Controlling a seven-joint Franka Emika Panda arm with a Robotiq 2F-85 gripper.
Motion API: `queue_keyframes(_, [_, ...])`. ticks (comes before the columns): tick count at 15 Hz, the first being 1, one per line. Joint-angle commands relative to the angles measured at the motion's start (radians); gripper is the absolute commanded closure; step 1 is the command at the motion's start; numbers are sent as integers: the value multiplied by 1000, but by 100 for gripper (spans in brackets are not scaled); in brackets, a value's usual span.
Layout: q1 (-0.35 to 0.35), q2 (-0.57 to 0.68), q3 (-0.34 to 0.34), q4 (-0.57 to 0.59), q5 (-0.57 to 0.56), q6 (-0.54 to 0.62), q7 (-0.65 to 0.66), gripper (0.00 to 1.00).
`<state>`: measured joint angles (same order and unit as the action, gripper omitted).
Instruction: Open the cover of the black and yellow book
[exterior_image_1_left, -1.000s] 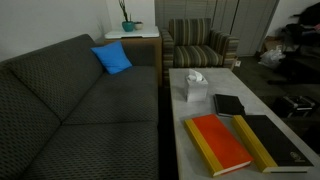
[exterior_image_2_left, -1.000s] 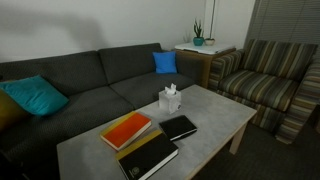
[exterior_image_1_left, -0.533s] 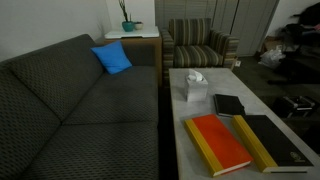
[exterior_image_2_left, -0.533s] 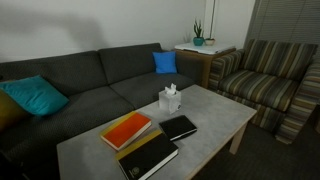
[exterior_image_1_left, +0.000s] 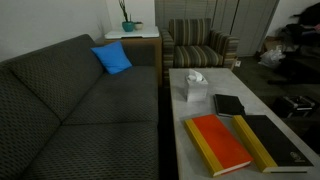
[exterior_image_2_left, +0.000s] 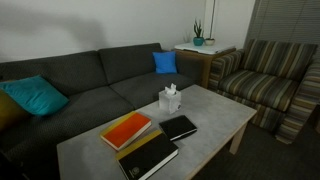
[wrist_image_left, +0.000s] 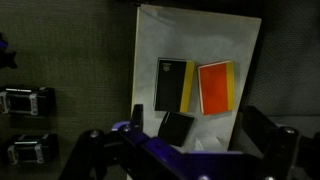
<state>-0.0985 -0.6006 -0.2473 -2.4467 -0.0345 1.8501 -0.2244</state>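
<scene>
The black and yellow book (exterior_image_1_left: 272, 142) lies flat and closed on the light coffee table (exterior_image_1_left: 260, 95), its yellow spine beside the orange-red book (exterior_image_1_left: 220, 143). Its black cover (exterior_image_2_left: 150, 155) faces up, shut. In the wrist view the book (wrist_image_left: 172, 84) lies far below, left of the orange-red book (wrist_image_left: 216, 87). My gripper (wrist_image_left: 180, 150) shows only in the wrist view. It is open and empty, its fingers spread wide, high above the table. It does not show in either exterior view.
A small all-black book (exterior_image_1_left: 229, 105) and a white tissue box (exterior_image_1_left: 194, 87) sit further along the table. A dark sofa (exterior_image_2_left: 90, 80) with blue cushions runs beside the table. A striped armchair (exterior_image_2_left: 270, 80) stands at its far end.
</scene>
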Motion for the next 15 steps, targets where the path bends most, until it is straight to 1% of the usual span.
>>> queue_keyframes(1, [14,146,-16,59,-3,10,-108,0])
queue_keyframes(7, [20,443,-12,183,24,6,-228,0])
queue_keyframes(8, [19,489,-3,216,25,-14,-242,0])
queue_keyframes(11, [10,635,21,285,41,-11,-290,0])
queue_keyframes(15, [-11,804,74,383,82,-50,-336,0])
